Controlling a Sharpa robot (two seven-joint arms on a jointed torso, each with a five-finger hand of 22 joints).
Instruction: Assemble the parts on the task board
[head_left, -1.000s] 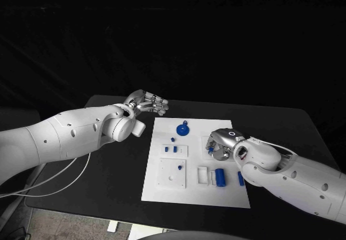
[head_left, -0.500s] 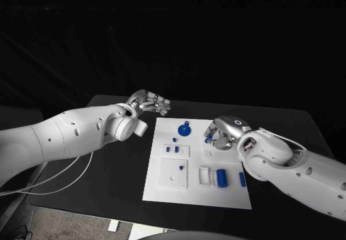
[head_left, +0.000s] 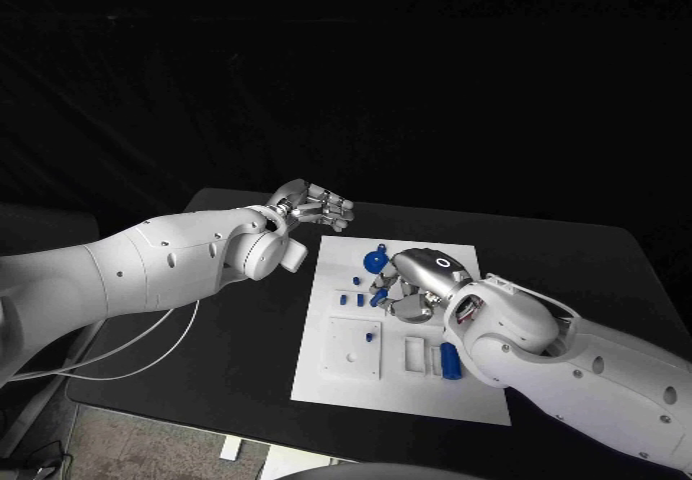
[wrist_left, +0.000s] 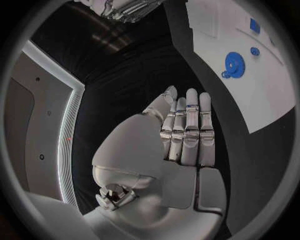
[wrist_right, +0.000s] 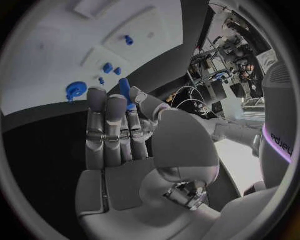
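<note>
The white task board lies in the middle of the black table. A round blue part with a loop sits near its far edge, and two small blue pegs stand just nearer. My right hand hovers over the board's middle and pinches a blue peg between thumb and fingers. In the right wrist view, the round blue part and the small pegs lie beyond that hand. My left hand floats off the board's far left corner, fingers straight, holding nothing.
A blue cylinder lies on the board's near right part, beside white slotted blocks. A square white block sits at the near left. A white cable runs over the table's left side. Black table surrounds the board.
My right hand, still pinching the blue peg, has swung from the board's right side toward its middle, near the small pegs. The left hand has stayed in place.
</note>
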